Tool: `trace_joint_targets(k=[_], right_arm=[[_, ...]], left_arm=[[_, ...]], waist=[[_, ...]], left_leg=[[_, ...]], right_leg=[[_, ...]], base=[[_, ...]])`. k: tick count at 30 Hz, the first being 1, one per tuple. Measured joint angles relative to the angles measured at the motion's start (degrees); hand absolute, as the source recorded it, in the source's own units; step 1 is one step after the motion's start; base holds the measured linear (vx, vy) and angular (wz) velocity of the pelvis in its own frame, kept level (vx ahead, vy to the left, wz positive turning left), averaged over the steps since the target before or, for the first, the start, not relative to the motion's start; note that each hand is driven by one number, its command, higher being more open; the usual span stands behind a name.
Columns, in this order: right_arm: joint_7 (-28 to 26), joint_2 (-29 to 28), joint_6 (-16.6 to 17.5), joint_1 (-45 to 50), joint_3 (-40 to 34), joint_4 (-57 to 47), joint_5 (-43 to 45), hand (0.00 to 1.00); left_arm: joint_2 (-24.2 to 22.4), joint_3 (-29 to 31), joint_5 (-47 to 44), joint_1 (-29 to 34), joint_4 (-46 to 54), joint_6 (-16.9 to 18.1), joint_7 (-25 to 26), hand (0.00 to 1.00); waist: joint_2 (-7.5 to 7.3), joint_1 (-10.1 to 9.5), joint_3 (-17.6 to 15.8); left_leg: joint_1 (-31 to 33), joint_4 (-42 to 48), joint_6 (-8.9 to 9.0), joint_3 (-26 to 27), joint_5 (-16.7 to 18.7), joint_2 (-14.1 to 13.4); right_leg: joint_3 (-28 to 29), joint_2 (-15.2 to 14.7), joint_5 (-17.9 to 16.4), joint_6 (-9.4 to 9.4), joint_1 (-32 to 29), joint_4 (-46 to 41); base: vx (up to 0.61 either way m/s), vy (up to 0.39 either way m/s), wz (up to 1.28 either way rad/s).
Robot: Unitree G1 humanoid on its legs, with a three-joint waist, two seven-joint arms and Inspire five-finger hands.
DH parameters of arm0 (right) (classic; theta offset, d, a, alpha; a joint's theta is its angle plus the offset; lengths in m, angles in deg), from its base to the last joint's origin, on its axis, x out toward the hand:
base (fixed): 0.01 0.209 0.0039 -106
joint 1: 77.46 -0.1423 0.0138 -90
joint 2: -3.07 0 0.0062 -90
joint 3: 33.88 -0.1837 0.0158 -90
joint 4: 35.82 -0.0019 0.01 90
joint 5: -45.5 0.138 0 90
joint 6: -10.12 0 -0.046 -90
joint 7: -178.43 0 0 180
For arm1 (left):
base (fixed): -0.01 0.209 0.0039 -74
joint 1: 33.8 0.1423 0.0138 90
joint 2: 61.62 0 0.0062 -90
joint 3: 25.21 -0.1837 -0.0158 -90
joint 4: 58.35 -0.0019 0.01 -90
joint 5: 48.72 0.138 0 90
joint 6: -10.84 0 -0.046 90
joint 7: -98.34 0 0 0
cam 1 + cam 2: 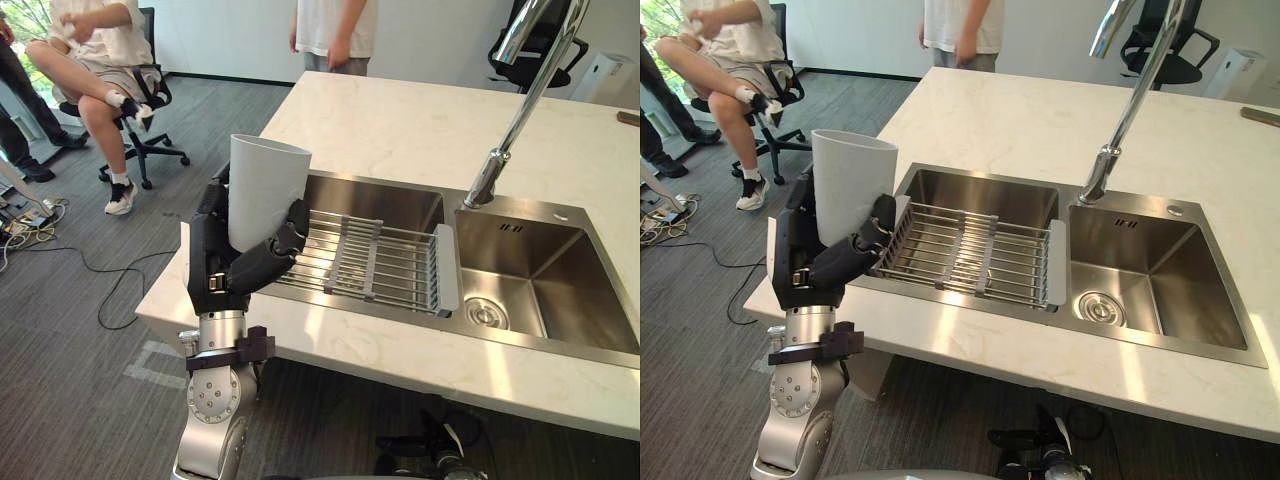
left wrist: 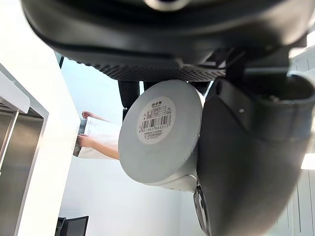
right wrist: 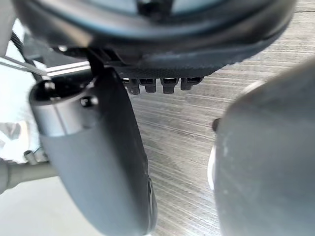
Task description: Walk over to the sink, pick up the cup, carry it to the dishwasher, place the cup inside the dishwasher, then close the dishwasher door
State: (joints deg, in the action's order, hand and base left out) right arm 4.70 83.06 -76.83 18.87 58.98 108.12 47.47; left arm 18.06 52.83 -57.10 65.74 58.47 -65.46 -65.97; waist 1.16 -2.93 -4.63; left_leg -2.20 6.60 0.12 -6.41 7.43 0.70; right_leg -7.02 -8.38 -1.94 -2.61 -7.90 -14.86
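Observation:
A tall pale grey cup point(image 1: 265, 190) stands upright in my left hand point(image 1: 235, 265), whose dark fingers and thumb curl round its lower half. It is held in the air above the counter's left end, just left of the sink's left basin point(image 1: 400, 200). In the left wrist view the cup's round base point(image 2: 160, 132) with a barcode label shows past the thumb point(image 2: 246, 162). My right hand point(image 3: 98, 162) hangs over grey floor, fingers relaxed and holding nothing.
A wire drying rack point(image 1: 370, 260) lies across the left basin; the right basin point(image 1: 540, 270) has a drain. A tall chrome faucet point(image 1: 520, 110) rises behind them. The white marble counter point(image 1: 400, 120) stretches back. One person sits on an office chair point(image 1: 100, 50), another stands behind the counter point(image 1: 335, 35).

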Motion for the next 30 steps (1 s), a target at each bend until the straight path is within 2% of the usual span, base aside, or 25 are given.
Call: trace_joint_targets(k=[1,2,3,4,6,7,8,9,11,12,14,15,16,18,19,20,21,23,26,28,29,30], right_arm=[[0.3,-0.2,-0.1,0.3,0.4,-0.8,0.0,1.0],[0.4,-0.2,-0.1,0.5,0.9,-1.3,-0.1,1.0],[0.4,0.0,-0.1,0.8,2.1,-2.1,-0.2,1.0],[0.4,0.1,-0.1,1.2,3.0,-3.3,-0.8,1.0],[0.5,0.7,-0.2,1.1,4.5,-4.4,-1.0,1.0],[0.6,1.1,-0.3,1.3,4.8,-5.6,-0.9,1.0],[0.6,1.6,-0.3,1.6,4.6,-6.2,-0.8,1.0],[-0.2,2.2,-0.2,1.9,3.6,-7.1,-0.8,1.0],[-2.3,3.3,-0.1,3.0,0.7,-9.1,1.8,1.0],[-2.6,3.9,-0.2,5.0,-0.8,-11.9,3.7,1.0],[-2.5,4.9,0.4,7.8,-1.6,-16.2,3.9,1.0],[-2.8,4.7,0.7,8.3,-1.6,-17.4,4.5,1.0],[-3.7,4.3,1.1,8.9,-2.0,-18.0,4.9,1.0],[-3.6,2.1,1.6,9.3,-3.1,-17.4,4.9,1.0],[-3.6,1.0,2.0,8.8,-3.7,-15.9,4.9,1.0],[-3.5,0.7,2.0,7.8,-3.8,-13.8,4.9,1.0],[-3.6,0.6,1.9,7.6,-3.8,-12.7,4.9,1.0],[-3.5,-0.6,1.7,6.8,-3.8,-11.1,4.9,1.0],[-3.4,-1.4,1.7,5.1,-3.8,-8.8,4.9,1.0],[-3.3,-1.3,1.5,4.4,-4.7,-7.0,4.9,1.0],[-3.2,-1.3,1.5,4.4,-4.8,-7.0,4.9,1.0],[-3.2,-1.3,1.4,5.1,-4.9,-7.1,5.2,1.0]], left_arm=[[0.2,-0.4,0.0,0.1,0.0,0.0,-0.1,0.0],[0.1,-0.8,0.0,0.1,-0.1,0.0,0.0,0.0],[-0.3,-1.3,0.0,0.2,-0.2,0.0,0.0,0.0],[-0.6,-1.7,0.0,0.3,-0.3,0.0,0.2,0.0],[-1.4,-2.7,-0.2,1.5,-0.4,0.0,0.1,0.0],[-2.4,-3.8,-0.9,2.4,-0.4,0.0,-0.2,0.0],[-2.5,-4.7,-1.7,2.6,-0.4,0.0,-0.3,0.0],[-2.6,-6.1,-2.9,2.5,-0.5,0.0,-0.9,0.0],[-2.8,-6.6,-5.0,2.4,-1.2,0.0,-2.7,0.0],[-2.7,-6.4,-5.6,2.5,-1.9,0.0,-3.8,0.0],[-3.1,-6.0,-6.2,2.5,-2.5,-0.1,-4.0,0.0],[-3.1,-5.7,-6.2,2.5,-2.5,-0.1,-4.2,0.0],[-2.9,-5.8,-6.2,2.1,-2.5,-0.2,-4.5,0.0],[-2.7,-6.6,-6.2,1.2,-2.6,-0.1,-4.7,0.0],[-2.2,-6.9,-6.2,0.3,-3.4,-0.1,-4.7,0.0],[-2.0,-7.1,-6.2,-0.5,-4.6,-0.1,-4.8,0.0],[-1.9,-7.2,-6.2,-0.6,-5.2,-0.1,-4.8,0.0],[-1.7,-7.2,-6.2,-0.8,-6.8,-0.2,-4.7,0.0],[-1.2,-8.4,-6.2,-1.0,-7.0,-0.4,-4.8,0.0],[-0.8,-9.8,-6.1,-1.2,-7.1,-1.4,-4.9,0.0],[-0.6,-10.2,-6.1,-1.3,-7.1,-1.6,-5.0,0.0],[0.1,-11.0,-6.0,-1.5,-7.1,-1.7,-5.1,0.0]], waist=[[-0.53,0.76,0.0],[-0.78,0.78,0.1],[-1.03,0.54,-0.1],[-1.28,0.23,-0.4],[-0.23,-1.78,-0.8],[0.81,-2.45,-0.5],[1.15,-2.58,-0.3],[1.46,-3.12,-0.5],[1.26,-2.25,-0.6],[1.12,-1.92,-0.8],[1.06,-1.4,-0.8],[1.0,-1.17,-0.9],[0.56,-0.38,-1.2],[-0.29,0.91,-1.5],[-0.82,1.5,-1.6],[-0.24,1.41,-1.5],[0.01,1.35,-1.4],[-0.32,1.52,-1.4],[-1.23,1.43,-1.4],[-1.59,1.99,-1.4],[-1.96,2.29,-1.6],[-1.94,2.46,-1.4]], left_leg=[[0.8,0.8,-0.18,-3.0,-0.1,1.3],[1.3,1.0,-0.06,-4.8,-0.4,2.1],[2.4,1.6,0.14,-7.9,-0.5,3.3],[3.3,2.1,0.47,-10.9,-0.9,4.1],[4.6,1.7,1.54,-15.2,-1.8,3.8],[6.2,1.9,2.44,-18.0,-2.5,3.4],[7.2,2.2,3.34,-19.7,-3.1,3.2],[8.8,2.2,3.25,-19.5,-3.8,2.6],[11.4,2.9,-1.12,-9.2,-4.8,0.7],[12.8,3.9,-2.99,1.3,-5.0,-1.5],[14.7,7.0,-3.4,16.6,-4.5,-5.5],[15.3,8.0,-3.69,21.5,-4.7,-6.5],[15.4,7.7,-4.25,24.1,-5.9,-5.8],[14.7,3.7,-4.67,26.0,-4.3,-5.5],[13.9,2.0,-4.19,29.1,-4.8,-5.4],[13.4,0.6,-3.62,30.2,-6.9,-5.7],[12.9,-0.3,-2.9,29.9,-8.7,-5.5],[11.5,-2.0,-2.73,28.9,-9.0,-3.5],[11.5,-0.8,-3.62,28.3,-7.0,-0.6],[9.8,-0.1,-4.5,27.1,-4.6,1.6],[9.0,0.0,-4.3,26.3,-4.4,2.1],[7.4,0.5,-4.73,24.5,-3.1,3.0]], right_leg=[[7.5,0.2,-3.5,-0.35,-0.5,-3.1],[10.9,0.3,-5.4,-0.52,-0.5,-4.0],[16.1,0.7,-8.1,-2.13,-0.5,-5.4],[18.4,1.0,-9.8,-4.27,-0.4,-6.9],[16.3,1.8,-10.8,-4.46,-0.5,-7.4],[12.5,1.9,-10.4,-3.53,-0.3,-6.4],[10.7,2.0,-10.3,-3.18,-0.3,-6.1],[7.7,1.7,-10.5,-2.52,-0.3,-6.0],[2.2,0.1,-10.3,-1.73,0.4,-5.7],[-0.3,-0.5,-10.1,-1.61,0.7,-5.4],[-3.1,-0.8,-10.1,-1.61,0.9,-5.4],[-4.0,-0.9,-10.1,-1.62,1.1,-5.5],[-5.3,-1.2,-10.4,-1.45,2.0,-4.9],[-9.3,-2.1,-9.8,-2.3,3.9,-2.0],[-11.4,-3.1,-9.1,-2.41,5.2,1.1],[-12.3,-2.9,-9.0,-2.98,5.9,1.8],[-12.6,-2.9,-9.1,-3.26,6.5,1.9],[-12.4,-3.6,-9.0,-3.75,8.6,3.5],[-13.1,-6.5,-9.9,-5.0,9.2,2.4],[-11.5,-9.6,-10.4,-4.93,8.7,-5.1],[-10.8,-10.3,-10.4,-4.83,8.3,-8.1],[-8.7,-11.4,-9.4,-2.96,6.9,-15.2]], base=[[-0.1,-0.057,1.2],[-0.06,-0.122,1.49],[-0.05,-0.187,1.5],[-0.05,-0.212,1.46],[-0.05,-0.246,1.26],[-0.04,-0.227,1.26],[-0.03,-0.209,1.33],[-0.03,-0.151,1.4],[-0.01,-0.099,1.45],[-0.01,-0.042,1.11],[-0.01,-0.012,0.83],[-0.01,0.027,0.79],[-0.02,0.056,1.02],[0.0,0.059,1.14],[0.04,0.056,0.96],[0.04,0.069,0.78],[0.04,0.074,0.45],[0.08,0.097,0.37],[0.15,0.121,0.26],[0.25,0.167,0.36],[0.25,0.145,0.59],[0.29,0.111,0.69]])
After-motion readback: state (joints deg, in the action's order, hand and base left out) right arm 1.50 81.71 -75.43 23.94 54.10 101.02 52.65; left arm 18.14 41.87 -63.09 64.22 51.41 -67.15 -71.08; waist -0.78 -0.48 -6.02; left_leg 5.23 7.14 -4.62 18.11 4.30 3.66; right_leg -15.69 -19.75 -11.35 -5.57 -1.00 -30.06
